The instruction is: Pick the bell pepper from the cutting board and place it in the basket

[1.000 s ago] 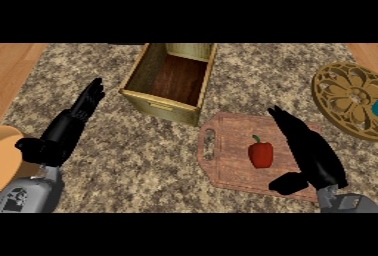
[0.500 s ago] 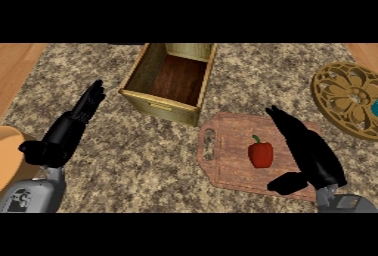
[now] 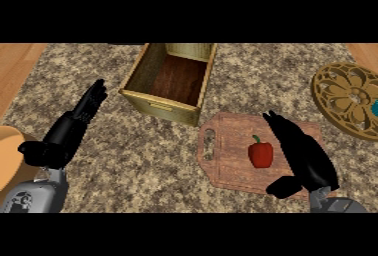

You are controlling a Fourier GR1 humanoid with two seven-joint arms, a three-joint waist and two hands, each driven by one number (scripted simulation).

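Note:
A red bell pepper with a green stem lies near the middle of the brown cutting board. My right hand hovers over the board just to the right of the pepper, fingers straight and open, not touching it. Up and to the left of the board stands the basket, a pale rectangular box with a dark wooden floor and nothing inside. My left hand rests open at the left, fingers pointing up, well apart from the basket.
A round golden patterned plate lies at the right edge with something teal on it. An orange round object shows at the left edge. The counter top is speckled stone with wooden strips at both sides.
My right hand has edged slightly left toward the pepper. The left hand, pepper and basket have stayed where they were.

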